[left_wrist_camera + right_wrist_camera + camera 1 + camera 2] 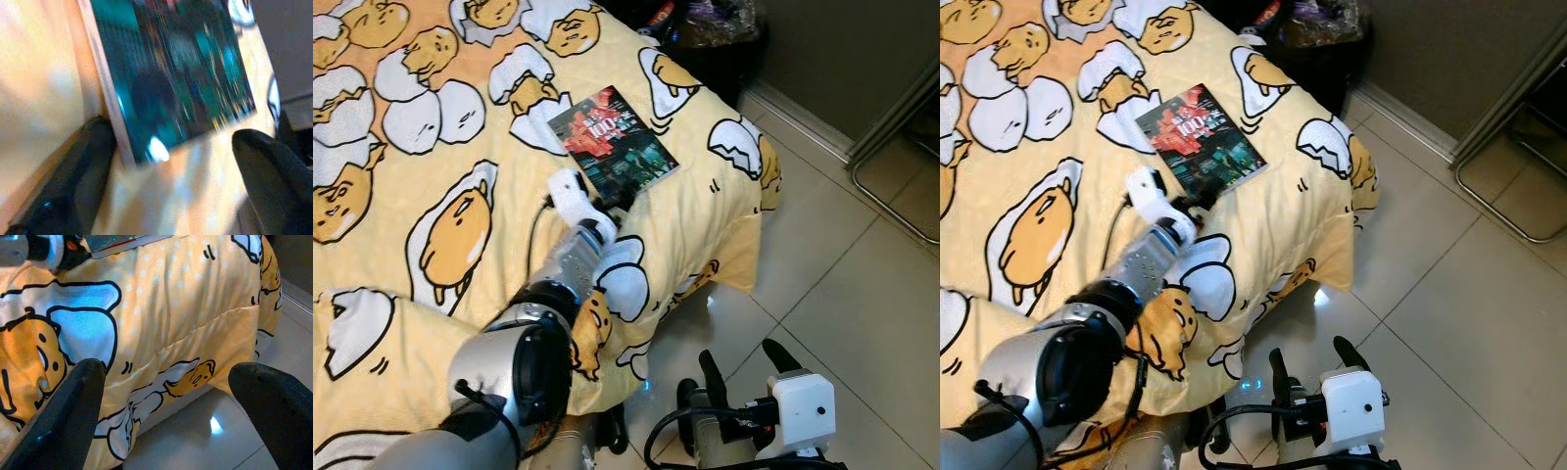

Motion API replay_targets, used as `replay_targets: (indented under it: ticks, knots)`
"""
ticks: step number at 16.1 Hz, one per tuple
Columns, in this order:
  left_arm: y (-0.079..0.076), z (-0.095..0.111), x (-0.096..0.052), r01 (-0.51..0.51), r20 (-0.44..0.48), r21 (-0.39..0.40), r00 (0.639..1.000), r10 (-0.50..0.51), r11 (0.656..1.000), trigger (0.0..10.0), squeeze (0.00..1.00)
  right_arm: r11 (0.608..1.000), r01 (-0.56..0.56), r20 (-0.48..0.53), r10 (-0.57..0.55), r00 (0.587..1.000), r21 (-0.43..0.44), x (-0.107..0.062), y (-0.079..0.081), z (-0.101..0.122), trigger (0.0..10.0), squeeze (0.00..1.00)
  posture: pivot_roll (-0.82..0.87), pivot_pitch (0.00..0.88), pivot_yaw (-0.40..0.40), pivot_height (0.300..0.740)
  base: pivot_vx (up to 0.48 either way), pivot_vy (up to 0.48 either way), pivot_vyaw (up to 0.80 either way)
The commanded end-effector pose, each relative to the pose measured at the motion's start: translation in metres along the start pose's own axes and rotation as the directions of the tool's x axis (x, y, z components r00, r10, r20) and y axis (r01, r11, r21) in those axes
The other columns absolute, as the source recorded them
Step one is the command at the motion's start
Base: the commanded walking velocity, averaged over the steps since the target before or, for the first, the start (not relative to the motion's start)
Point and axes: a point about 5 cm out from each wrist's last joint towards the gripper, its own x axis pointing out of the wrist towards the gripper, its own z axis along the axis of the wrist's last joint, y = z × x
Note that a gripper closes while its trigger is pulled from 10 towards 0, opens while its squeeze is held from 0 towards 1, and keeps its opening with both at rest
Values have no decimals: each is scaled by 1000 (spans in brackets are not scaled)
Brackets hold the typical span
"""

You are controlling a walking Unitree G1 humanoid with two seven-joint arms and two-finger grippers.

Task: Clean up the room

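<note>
One book [613, 135] lies flat on the bed [431, 196], near its corner. The left gripper [171, 147] sits at the book's near edge, fingers apart. The right gripper [166, 396] hangs beside the bed over the floor [842, 294], fingers apart.

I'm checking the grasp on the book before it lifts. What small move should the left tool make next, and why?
Probably ease the left tool a little further forward, then close. Its open fingers sit at the near corner of the book, which lies flat on the yellow bedspread, so the edge is barely between them.
</note>
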Motion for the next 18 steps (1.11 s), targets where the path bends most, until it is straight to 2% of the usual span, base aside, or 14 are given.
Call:
replay_targets:
  ticks: [1,6,7,10,13,18]
  knots:
    - [3,-25,-4,-4,-93,-54,996,-1,999,0,0,1000,-4,-35,4,999,10,-3,3,-6,10000,0,-317,330,96,740,0,0,0]
    - [1,-27,-4,-4,-83,-103,997,-5,995,0,0,1000,2,-37,-1,999,16,-4,6,-7,10000,0,-318,338,102,740,0,0,0]
    - [5,-25,-4,-27,-54,-158,998,19,987,0,0,1000,5,-38,-4,999,17,-5,6,-7,10000,0,-321,340,104,740,0,0,0]
    - [7,-24,-5,-51,-36,-222,998,44,974,0,0,1000,8,-41,-7,999,19,-6,7,-7,10000,0,-322,343,102,740,0,0,0]
    - [21,-18,-8,-125,-6,-308,992,129,943,0,0,1000,12,-45,-11,999,20,-7,7,-7,10000,0,-326,348,102,740,0,0,0]
    - [38,-7,-12,-194,40,-386,973,227,902,0,0,1000,15,-53,-14,998,23,-8,6,-8,10000,0,-334,352,97,740,0,0,0]
